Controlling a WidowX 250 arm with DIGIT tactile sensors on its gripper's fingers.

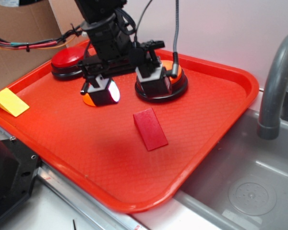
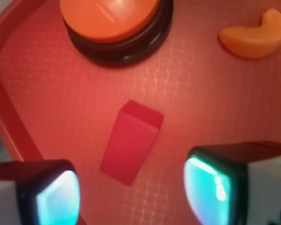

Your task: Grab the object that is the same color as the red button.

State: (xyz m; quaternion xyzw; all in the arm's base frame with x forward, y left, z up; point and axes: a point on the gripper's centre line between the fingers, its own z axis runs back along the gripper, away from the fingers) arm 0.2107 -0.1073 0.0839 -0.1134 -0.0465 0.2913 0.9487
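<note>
— What's under you?
— A red tray [image 1: 216, 115] beside a sink [image 1: 259, 182]; the red button [image 1: 67, 58] sits at its far left.
— And your pincer [image 1: 127, 86]?
— Spread wide, holding nothing. In the wrist view the wedge [image 2: 131, 140] lies at my twelve, long axis running one to seven.

1. We note a plain pale wall [image 1: 221, 28] behind the scene.
2. We note brown cardboard [image 1: 19, 24] at the upper left.
3. We note a grey sink basin [image 1: 240, 182] with a round drain [image 1: 252, 196], and a grey faucet [image 1: 273, 86] to the right.
</note>
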